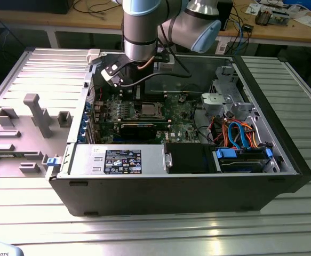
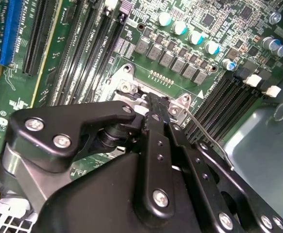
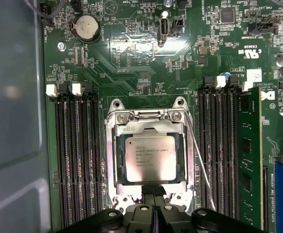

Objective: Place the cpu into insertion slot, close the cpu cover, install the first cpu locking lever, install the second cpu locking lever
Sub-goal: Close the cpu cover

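The cpu (image 3: 153,158) was sitting flat in the insertion slot (image 3: 120,165). The cpu cover (image 3: 151,127) looked folded down around it, with the chip top showing through the window. The gripper (image 3: 154,194) had its fingers (image 3: 146,206) clenched together with nothing between them, tips right at the cover's edge.

One locking lever (image 3: 199,160), the thin wire one, ran just beside the cover. It looked unhooked to me, tilted up off the board (image 2: 190,92) in the second wrist view.

In the exterior view the chip sat mid-board inside the open case (image 1: 171,194). The arm (image 1: 140,32) stood over it at 12 o'clock and the drive cables (image 1: 240,133) were out at 3 o'clock.

I'd call this the cover-closing step, nearly done. To do it well:
- press straight down on that edge, no sideways shove
- keep the tips off the memory slots (image 3: 75,160) flanking the socket
- make sure the cover lies flush before any lever gets hooked
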`<state>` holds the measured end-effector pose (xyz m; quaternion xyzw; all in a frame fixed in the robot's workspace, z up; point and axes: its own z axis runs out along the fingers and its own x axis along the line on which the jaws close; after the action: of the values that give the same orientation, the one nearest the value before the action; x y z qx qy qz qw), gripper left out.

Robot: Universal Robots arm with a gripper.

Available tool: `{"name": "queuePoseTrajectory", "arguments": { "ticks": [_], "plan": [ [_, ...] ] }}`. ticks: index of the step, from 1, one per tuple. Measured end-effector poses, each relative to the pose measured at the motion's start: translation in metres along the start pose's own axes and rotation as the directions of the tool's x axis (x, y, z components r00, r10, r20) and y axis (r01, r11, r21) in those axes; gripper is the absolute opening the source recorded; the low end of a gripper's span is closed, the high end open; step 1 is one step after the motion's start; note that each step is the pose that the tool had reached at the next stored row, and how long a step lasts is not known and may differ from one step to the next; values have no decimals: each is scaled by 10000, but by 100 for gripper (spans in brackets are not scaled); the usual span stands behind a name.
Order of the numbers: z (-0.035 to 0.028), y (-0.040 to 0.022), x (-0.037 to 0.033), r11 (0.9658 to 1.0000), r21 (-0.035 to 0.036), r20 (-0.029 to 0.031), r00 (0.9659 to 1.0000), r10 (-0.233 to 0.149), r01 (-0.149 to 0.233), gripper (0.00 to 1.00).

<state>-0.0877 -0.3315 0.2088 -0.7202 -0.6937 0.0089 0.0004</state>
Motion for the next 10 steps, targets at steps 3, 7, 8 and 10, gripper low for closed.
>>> {"name": "queuePoseTrajectory", "arguments": {
  "ticks": [3,7,8,10],
  "plan": [
    [21,1,1,10000,8,-42,10000,-1,1,11],
    [37,1,0,10000,26,-59,10000,-1,1,11],
    [40,1,0,10000,30,-61,10000,-1,2,11],
    [44,0,0,10000,33,-67,10000,-1,2,11]
  ]
}}
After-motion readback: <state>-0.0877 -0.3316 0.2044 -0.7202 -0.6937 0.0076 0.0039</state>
